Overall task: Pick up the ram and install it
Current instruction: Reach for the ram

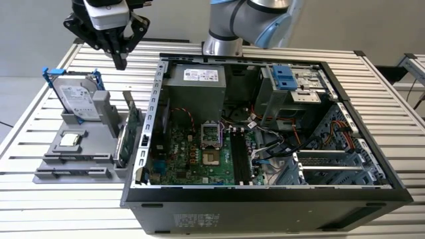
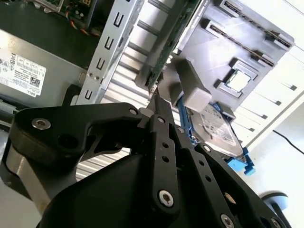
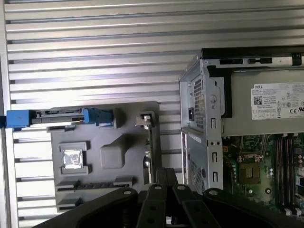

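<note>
Tool (image 2: 159, 100) nearest us in the second wrist view, clenched on nothing; just beyond it, not touching, we see a green expansion card standing on edge in the grey holder (image 2: 247, 42); farther on, the processor (image 2: 236, 80) and blue-framed hard drive (image 2: 216, 127) share that holder; beside it on the slatted bench (image 1: 53, 199) lies the open computer case (image 1: 265, 193), its motherboard (image 1: 192, 154) exposed.
</note>
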Robot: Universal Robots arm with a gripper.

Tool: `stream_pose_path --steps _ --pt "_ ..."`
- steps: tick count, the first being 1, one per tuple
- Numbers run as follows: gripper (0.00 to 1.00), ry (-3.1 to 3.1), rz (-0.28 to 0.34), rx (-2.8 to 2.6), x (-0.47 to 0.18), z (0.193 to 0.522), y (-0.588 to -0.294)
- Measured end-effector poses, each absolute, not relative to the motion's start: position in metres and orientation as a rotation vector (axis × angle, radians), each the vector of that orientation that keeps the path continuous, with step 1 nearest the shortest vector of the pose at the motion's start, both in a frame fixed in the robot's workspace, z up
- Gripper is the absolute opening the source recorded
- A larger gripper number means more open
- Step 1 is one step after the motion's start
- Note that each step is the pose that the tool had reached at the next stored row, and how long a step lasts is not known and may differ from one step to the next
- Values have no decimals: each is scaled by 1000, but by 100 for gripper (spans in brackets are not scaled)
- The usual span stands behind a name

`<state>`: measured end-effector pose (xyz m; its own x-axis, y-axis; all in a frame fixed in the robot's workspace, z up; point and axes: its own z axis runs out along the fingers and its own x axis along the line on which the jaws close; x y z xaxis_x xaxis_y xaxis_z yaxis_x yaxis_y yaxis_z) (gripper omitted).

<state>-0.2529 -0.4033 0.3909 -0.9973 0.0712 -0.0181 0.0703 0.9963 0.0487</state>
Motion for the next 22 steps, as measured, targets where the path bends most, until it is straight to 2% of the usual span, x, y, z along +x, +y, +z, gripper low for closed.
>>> stream_pose_path --steps 22 --pt "0 3122 76 27 -290 387 -406"
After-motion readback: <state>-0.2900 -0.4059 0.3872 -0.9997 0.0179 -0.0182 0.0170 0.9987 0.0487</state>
